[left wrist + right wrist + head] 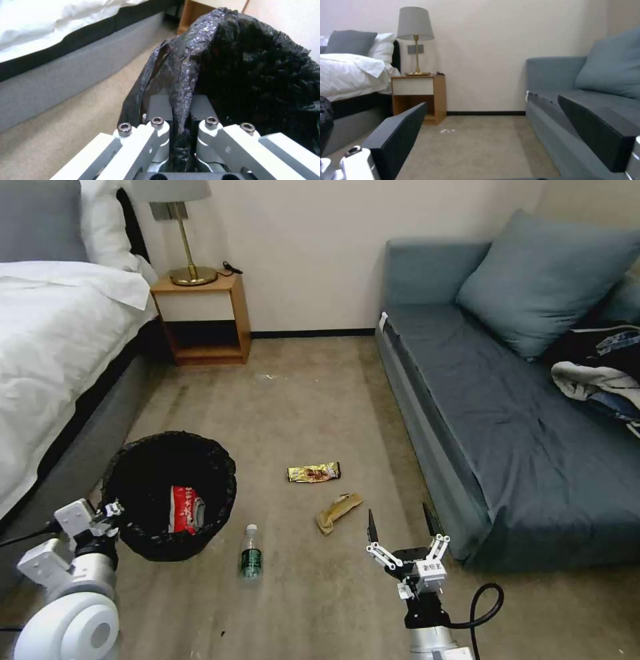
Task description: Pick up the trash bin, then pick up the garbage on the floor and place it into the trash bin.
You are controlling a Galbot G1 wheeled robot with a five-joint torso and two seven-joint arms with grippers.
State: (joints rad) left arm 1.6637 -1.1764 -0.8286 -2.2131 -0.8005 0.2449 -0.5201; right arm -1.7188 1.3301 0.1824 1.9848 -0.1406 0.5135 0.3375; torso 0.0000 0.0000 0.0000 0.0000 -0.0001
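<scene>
The trash bin (168, 493), round and lined with a crinkled black bag (253, 75), sits at the lower left of the head view with a red-and-white wrapper (187, 509) inside it. My left gripper (115, 511) is shut on the bin's left rim, its fingers (160, 110) pinching the bag. On the carpet lie a small clear bottle with a green label (251, 553), crumpled brown paper (339, 511) and a gold-brown snack wrapper (314, 472). My right gripper (402, 529) hangs open right of the brown paper, its black fingers (400, 132) spread wide and holding nothing.
A bed (53, 327) runs along the left, close beside the bin. A wooden nightstand with a lamp (200, 313) stands at the back wall. A blue-grey sofa (520, 407) with clothes on it lines the right. Bare carpet (300, 400) lies between them.
</scene>
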